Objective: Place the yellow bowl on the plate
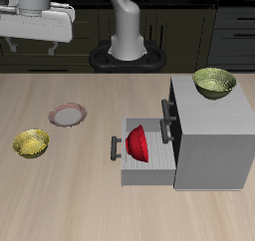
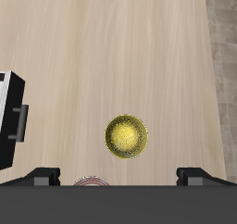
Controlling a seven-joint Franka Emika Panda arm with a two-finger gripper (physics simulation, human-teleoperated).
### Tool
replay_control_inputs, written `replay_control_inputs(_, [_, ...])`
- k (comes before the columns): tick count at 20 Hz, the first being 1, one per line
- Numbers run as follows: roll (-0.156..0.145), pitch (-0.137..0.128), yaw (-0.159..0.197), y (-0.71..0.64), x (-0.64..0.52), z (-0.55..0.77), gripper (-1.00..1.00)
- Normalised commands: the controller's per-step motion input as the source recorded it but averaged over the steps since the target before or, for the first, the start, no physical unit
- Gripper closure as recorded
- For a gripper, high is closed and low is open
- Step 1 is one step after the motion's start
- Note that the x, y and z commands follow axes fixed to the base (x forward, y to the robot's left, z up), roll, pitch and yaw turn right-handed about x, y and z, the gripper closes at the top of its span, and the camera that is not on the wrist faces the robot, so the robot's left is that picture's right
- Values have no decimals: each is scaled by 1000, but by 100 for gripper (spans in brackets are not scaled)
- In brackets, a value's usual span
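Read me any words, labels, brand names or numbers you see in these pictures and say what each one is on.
None: no text can be read in either view.
The yellow bowl, the plate, the red bowl in the open drawer and the olive-green bowl on the grey cabinet carry no lettering.
The robot's hand shows no marking either.

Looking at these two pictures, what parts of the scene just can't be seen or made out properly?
- The tool: in the exterior view the picture's edge cuts off its top; in the wrist view only its fingertips show.
- The plate: in the wrist view only a sliver shows, hidden behind the tool's dark body.
- The red bowl: in the exterior view the open drawer's walls hide its lower part.
- The yellow bowl: its inside texture is too small to read.
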Motion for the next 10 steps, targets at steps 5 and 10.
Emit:
replay_control_inputs(5, [-3, 30, 10, 14, 176, -342, -100])
replay_control_inputs(10, [5, 41, 12, 49, 158, -462, -100])
